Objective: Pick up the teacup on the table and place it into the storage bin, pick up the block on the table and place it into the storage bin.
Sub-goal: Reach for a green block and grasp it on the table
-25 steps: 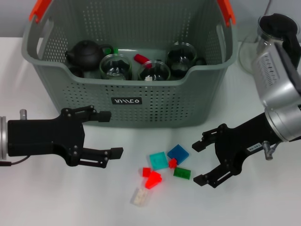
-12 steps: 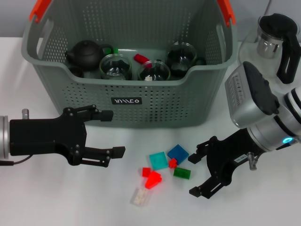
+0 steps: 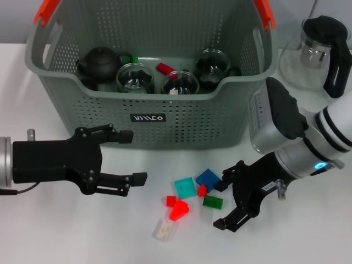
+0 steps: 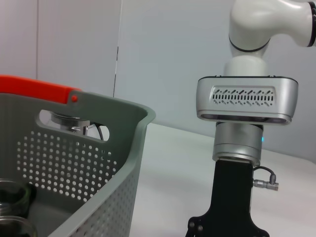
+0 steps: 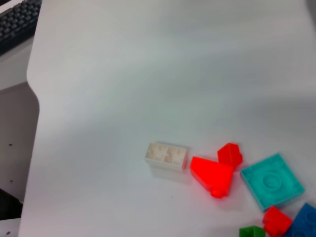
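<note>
The right gripper point(image 3: 226, 204) gapes wide at lower right — beside a flat green block point(image 3: 213, 202). The left gripper point(image 3: 133, 157), also spread, sits at left below the perforated plastic storage bin point(image 3: 181, 118).

White desk point(image 3: 66, 231): fills the lower half of the head view; in the right wrist view its rounded corner lies at the left edge. Glass pitcher point(image 3: 322, 52): upper right of the head view, upright on the desk, with black lid and black handle. Black teapot point(image 3: 100, 63): upper left of the head view, round body with a knobbed lid. Black keyboard point(image 5: 17, 19): upper left corner of the right wrist view, beyond the desk edge. Pale wall point(image 4: 163, 59): background of the left wrist view, with two vertical seams.
</note>
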